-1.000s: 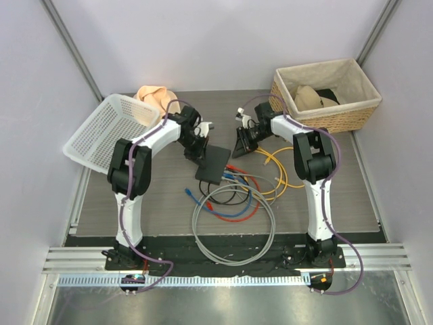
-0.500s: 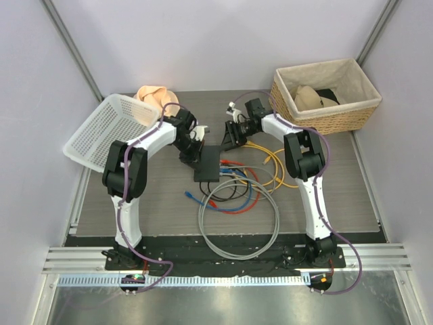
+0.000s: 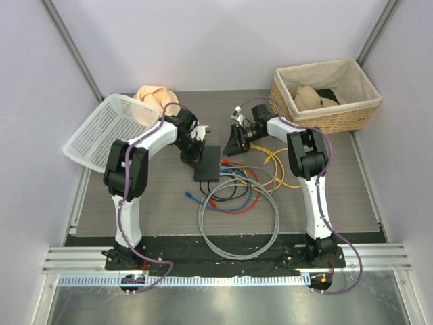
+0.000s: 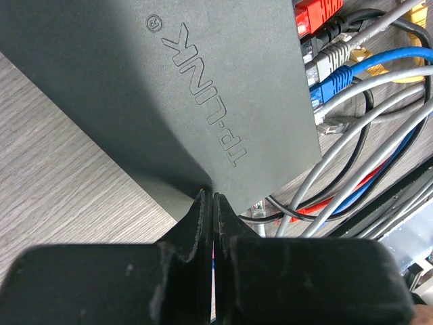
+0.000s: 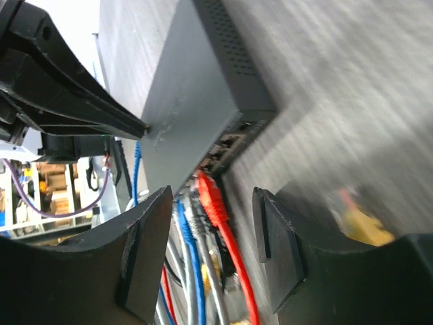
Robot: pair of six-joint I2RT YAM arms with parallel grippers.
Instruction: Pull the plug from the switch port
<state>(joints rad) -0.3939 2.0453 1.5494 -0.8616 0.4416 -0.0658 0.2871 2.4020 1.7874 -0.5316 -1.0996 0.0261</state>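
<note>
**Asker:** Where is the switch, and why is your left gripper on it?

**Me:** The switch [image 3: 208, 163] lies flat on the counter [image 3: 338, 196], between my two arms. Its socket edge faces the heap of cables [image 3: 237, 223]. My left gripper [image 4: 213, 203] has its fingers pressed together with nothing between them, and its tips rest against the switch's top near a corner on the side away from the sockets. I judge that this pins the box so it won't slide when a plug is tugged.

**Asker:** And the right one?

**Me:** My right gripper [image 5: 211, 230] is spread open and holds nothing. It sits low over the counter, just beside the socket edge and not touching it. The red plug [image 5: 211, 193] is seated in its port and lies in line with the gap between my fingers, with the blue plug [image 4: 331, 81] and grey plug [image 4: 335, 54] next along the row. The red one looks the likeliest to pull, though I can't be sure.

**Asker:** How are the arms set?

**Me:** The left arm reaches forward with its elbow bent and its wrist pitched down onto the box. The right arm comes in from the right, forearm angled inward, with the gripper pointing at the sockets
</note>
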